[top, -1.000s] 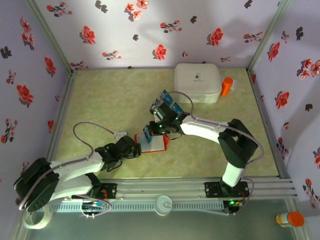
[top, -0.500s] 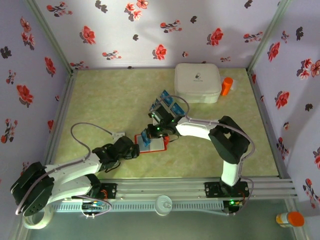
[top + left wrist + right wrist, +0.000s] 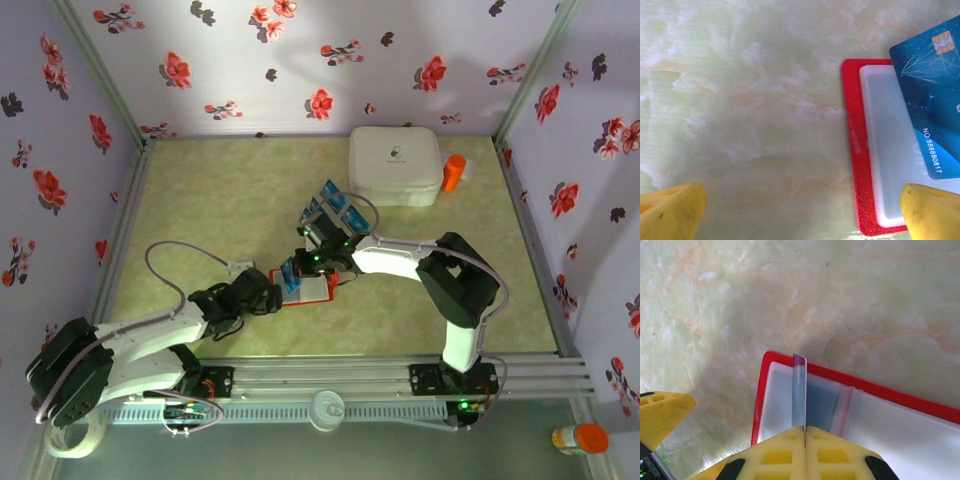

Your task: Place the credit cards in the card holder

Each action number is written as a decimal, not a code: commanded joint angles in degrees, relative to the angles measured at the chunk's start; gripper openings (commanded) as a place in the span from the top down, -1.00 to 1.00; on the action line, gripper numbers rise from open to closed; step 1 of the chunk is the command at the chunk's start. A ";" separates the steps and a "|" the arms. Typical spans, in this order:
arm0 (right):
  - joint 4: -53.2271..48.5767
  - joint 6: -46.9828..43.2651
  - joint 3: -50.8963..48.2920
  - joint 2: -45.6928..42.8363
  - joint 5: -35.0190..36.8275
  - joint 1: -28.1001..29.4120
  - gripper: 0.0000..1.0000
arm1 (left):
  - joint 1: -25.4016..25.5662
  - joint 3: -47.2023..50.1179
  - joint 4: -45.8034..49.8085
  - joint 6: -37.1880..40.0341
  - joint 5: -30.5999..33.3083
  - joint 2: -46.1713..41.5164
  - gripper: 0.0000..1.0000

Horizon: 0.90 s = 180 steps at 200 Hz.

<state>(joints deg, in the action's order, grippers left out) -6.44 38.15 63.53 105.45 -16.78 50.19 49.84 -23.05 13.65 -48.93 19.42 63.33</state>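
The red card holder (image 3: 318, 293) lies open on the table, its pale inner pockets facing up. My right gripper (image 3: 296, 272) is shut on a blue credit card (image 3: 799, 385), held on edge with its lower end over the left-hand pocket of the card holder (image 3: 890, 391). In the left wrist view the same credit card (image 3: 935, 100) stands over the card holder (image 3: 854, 150). My left gripper (image 3: 802, 215) is open and low at the holder's left edge, one yellow fingertip (image 3: 932, 212) over its corner. More blue credit cards (image 3: 337, 205) lie fanned behind the right wrist.
A big white rounded box (image 3: 395, 165) stands at the back right with an orange object (image 3: 454, 172) beside it. Flowered walls close the table on three sides. A yellow fingertip (image 3: 660, 415) of the left gripper shows at the left of the right wrist view.
My right gripper has carried the card a little down and left, onto the holder's left half. The left gripper has barely shifted beside the holder.
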 commanded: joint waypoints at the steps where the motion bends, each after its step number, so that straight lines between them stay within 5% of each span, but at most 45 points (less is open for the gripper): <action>1: -0.45 0.70 -1.49 1.26 0.03 0.83 1.00 | -0.37 -1.39 -1.11 1.21 -0.50 1.37 -0.99; 180: -7.62 -3.47 3.98 -1.12 1.46 0.51 1.00 | -0.36 1.86 -4.53 -0.24 -1.33 5.49 -1.00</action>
<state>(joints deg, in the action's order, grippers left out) -8.95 37.12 65.14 105.45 -16.73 50.59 49.84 -22.90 9.91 -48.73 18.61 67.44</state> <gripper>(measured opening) 0.057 0.998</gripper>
